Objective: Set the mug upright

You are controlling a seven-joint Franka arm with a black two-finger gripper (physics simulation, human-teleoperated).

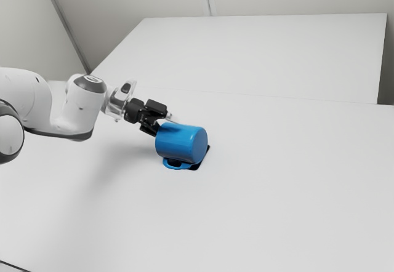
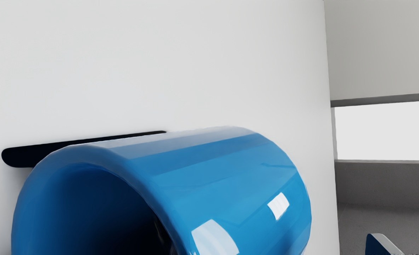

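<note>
Exterior view: the glossy blue cylindrical mug [image 1: 180,141] lies on its side on the white table [image 1: 277,173], its closed base toward the exterior view's right, its handle [image 1: 177,166] low, beside a flat black piece [image 1: 204,157]. The black two-finger gripper [image 1: 164,124] is at the mug's open end, fingers spread wide; contact cannot be determined. Wrist view: the mug's mouth faces the hand, with a dark, indistinct form inside. One fingertip [image 2: 380,245] stands outside the mug, apart from its wall; the mug is not clamped.
</note>
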